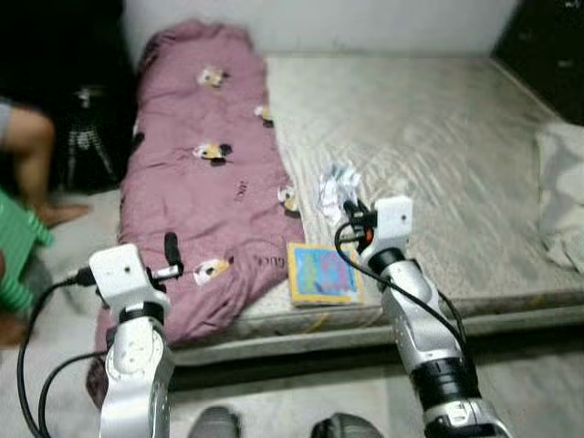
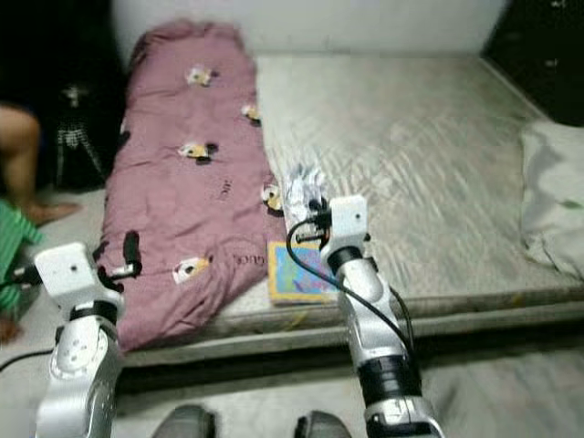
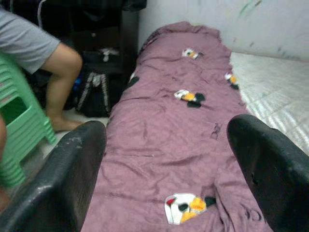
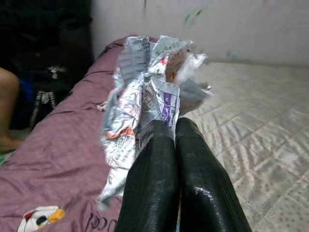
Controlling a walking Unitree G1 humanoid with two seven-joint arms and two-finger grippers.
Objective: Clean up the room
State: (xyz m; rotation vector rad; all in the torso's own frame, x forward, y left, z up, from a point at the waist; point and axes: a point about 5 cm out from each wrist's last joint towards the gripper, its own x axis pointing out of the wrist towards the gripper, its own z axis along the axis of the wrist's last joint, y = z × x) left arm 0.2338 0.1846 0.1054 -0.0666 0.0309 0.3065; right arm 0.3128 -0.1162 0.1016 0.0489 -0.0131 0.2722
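From the head cam we've got the right gripper (image 1: 351, 212) up over the mattress (image 1: 438, 155), pinching a crumpled wrapper (image 1: 336, 187) just above a colourful book (image 1: 321, 273) near the bed edge. Our left gripper (image 1: 170, 255) hangs over the purple blanket (image 1: 205, 173).

Left wrist cam: fingers (image 3: 63, 179) spread wide, nothing between them, blanket below, a person's leg (image 3: 60, 87) by a green stool (image 3: 21, 130).

Right wrist cam: fingers (image 4: 152, 183) clamped together on the wrapper (image 4: 145, 101).

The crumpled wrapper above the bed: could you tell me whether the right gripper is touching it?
Touching. The right wrist view shows the right gripper with its two black fingers pressed together, pinching the lower edge of the crumpled wrapper.
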